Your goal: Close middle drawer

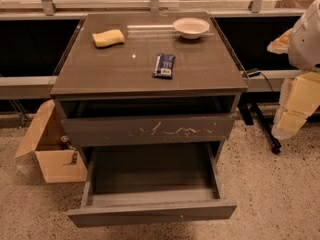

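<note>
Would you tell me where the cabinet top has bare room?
Free: the front strip before the blue packet, and the patch between sponge and packet. Crowded at the back by the bowl. The gripper hangs right of the cabinet.

A speckled floor [280, 199] is spreading across the bottom, an open cardboard box [52, 159] is sitting at lower left, metal window framing [30, 15] is running along the top, and the tool [292, 109] is hanging at the right edge.

No legible text, even on blue packet [164, 65]
</note>
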You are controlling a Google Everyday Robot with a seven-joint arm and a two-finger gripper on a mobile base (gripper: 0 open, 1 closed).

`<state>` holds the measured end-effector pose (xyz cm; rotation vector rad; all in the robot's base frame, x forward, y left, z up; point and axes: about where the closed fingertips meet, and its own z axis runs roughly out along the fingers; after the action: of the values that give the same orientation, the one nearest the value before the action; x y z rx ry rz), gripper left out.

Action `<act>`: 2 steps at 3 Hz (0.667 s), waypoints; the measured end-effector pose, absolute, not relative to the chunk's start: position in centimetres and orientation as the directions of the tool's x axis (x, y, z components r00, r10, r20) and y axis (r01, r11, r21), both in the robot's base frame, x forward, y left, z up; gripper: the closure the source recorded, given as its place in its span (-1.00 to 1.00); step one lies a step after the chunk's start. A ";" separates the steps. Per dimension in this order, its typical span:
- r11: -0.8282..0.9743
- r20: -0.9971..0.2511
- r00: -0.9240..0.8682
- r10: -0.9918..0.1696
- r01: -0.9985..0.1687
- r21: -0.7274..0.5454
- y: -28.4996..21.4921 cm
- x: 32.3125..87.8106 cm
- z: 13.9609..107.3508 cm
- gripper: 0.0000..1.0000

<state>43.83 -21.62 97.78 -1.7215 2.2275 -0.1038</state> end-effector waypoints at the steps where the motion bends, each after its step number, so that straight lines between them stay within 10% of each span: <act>1: 0.266 -0.209 -0.216 -0.954 -0.930 -0.254 -21.5 43.9 97.6 -1.00; 2: 0.255 -0.212 -0.202 -0.956 -0.932 -0.259 -20.9 44.1 97.1 -1.00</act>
<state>44.13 -20.93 97.12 -1.7354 2.2053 -0.1052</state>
